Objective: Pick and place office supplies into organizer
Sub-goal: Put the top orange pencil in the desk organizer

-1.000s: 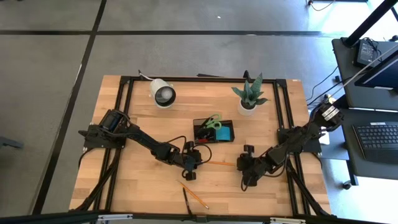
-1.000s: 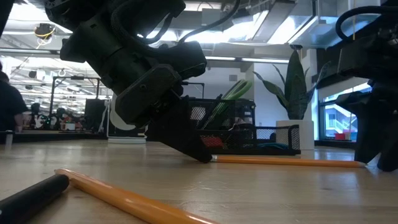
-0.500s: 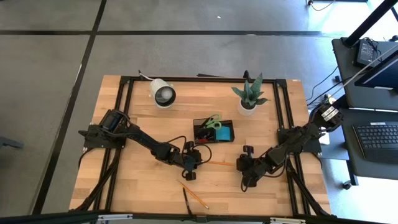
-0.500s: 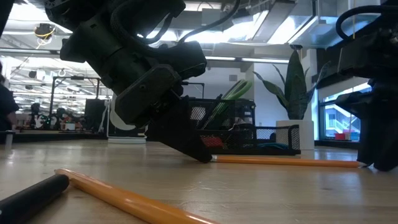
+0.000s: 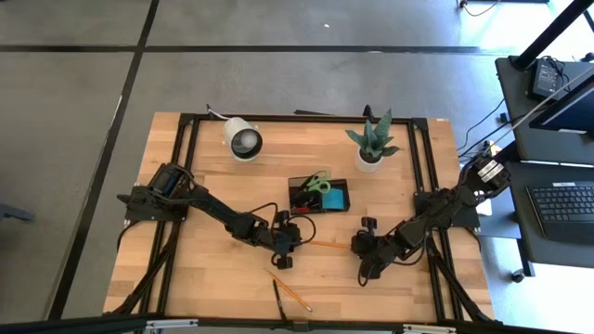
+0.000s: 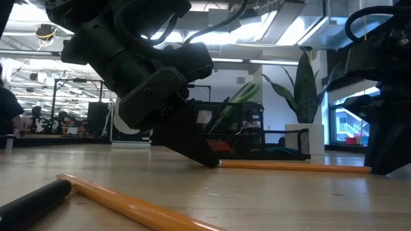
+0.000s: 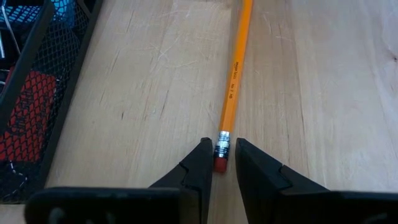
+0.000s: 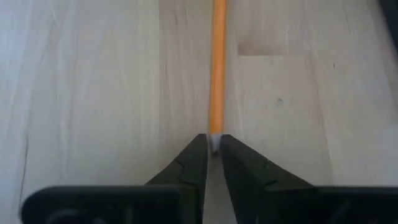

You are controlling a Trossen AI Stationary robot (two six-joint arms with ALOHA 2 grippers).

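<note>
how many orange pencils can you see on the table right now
2. One pencil lies between the left gripper and the right gripper, each slightly open around an end. Another pencil lies loose near the table's front edge. Others may be hidden.

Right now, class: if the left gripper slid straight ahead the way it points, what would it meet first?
The orange pencil: its eraser end already sits between the left gripper's jaws. Farther along that line, the right gripper is closing on the pencil's other end.

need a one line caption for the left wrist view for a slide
Left tool slightly open around the eraser end of an orange pencil lying on the wooden table, beside the black mesh organizer.
</note>
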